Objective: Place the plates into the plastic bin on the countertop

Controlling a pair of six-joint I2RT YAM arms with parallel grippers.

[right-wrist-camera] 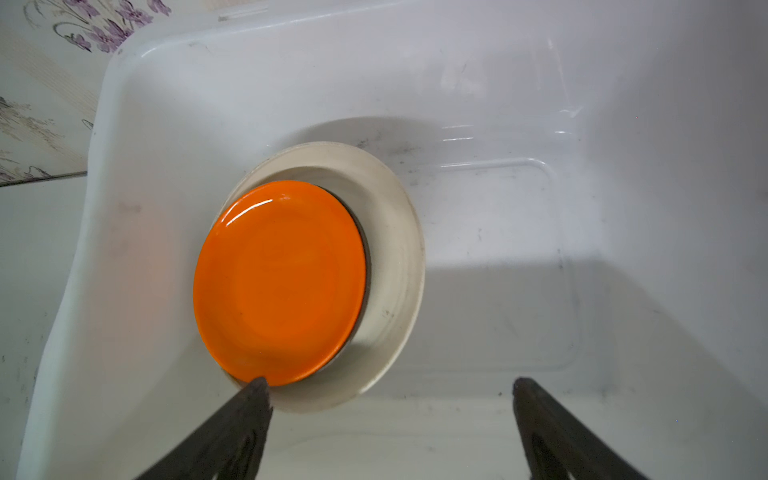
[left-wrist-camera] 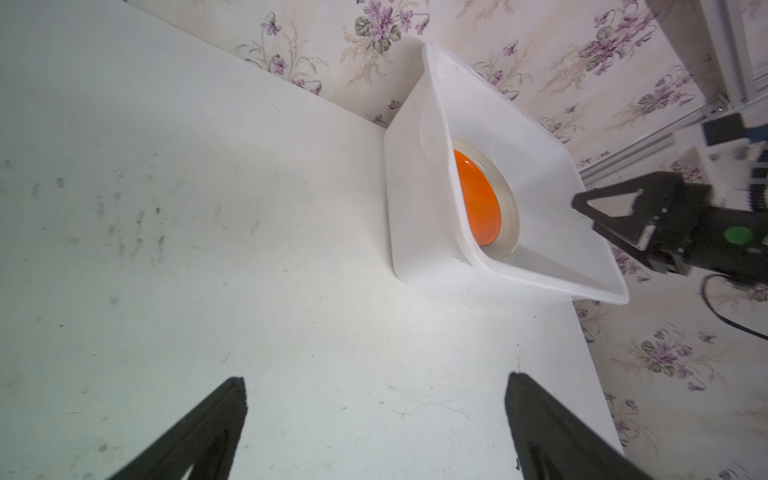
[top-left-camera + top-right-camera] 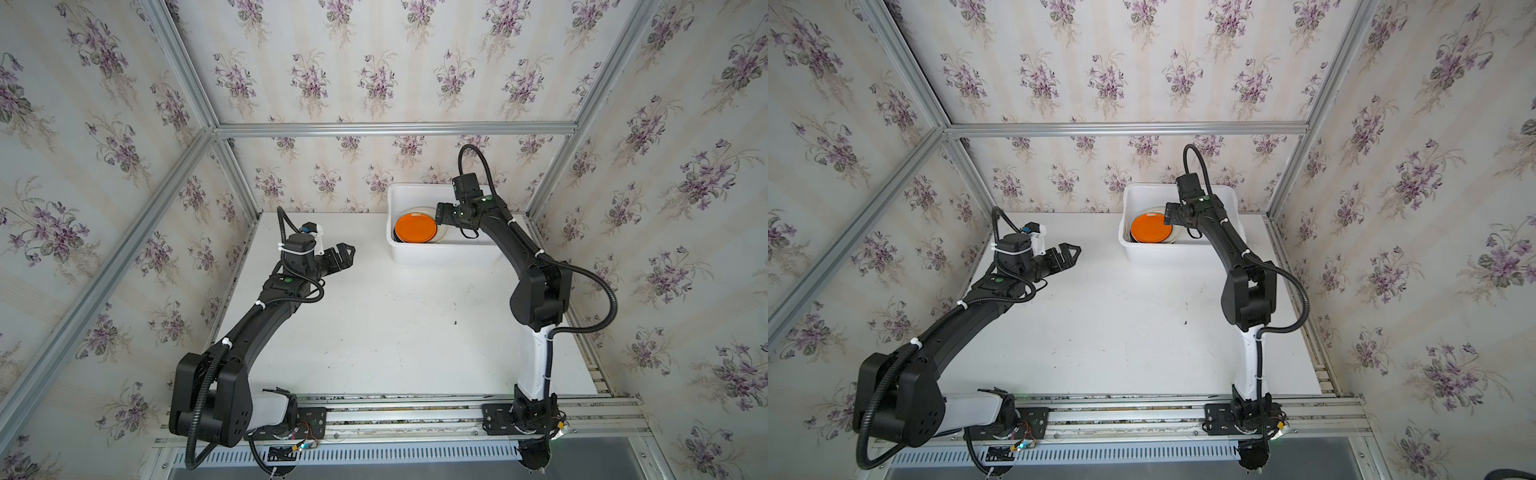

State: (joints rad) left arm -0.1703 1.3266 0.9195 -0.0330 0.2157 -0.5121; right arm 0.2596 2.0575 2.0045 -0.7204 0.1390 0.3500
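My right claw is hanging over the bin, spread wide and pinching nothing. The orange plate is lying in the bin's left end, stacked on a wider cream plate. One of my fingertips is lining up with the orange plate's edge, and I can't tell if it's touching. My left claw is hovering spread and empty, well apart from the bin's left side. The bin is sitting on the counter.

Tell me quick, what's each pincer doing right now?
Left pincer: open, holding nothing.
Right pincer: open, holding nothing, over the plastic bin.
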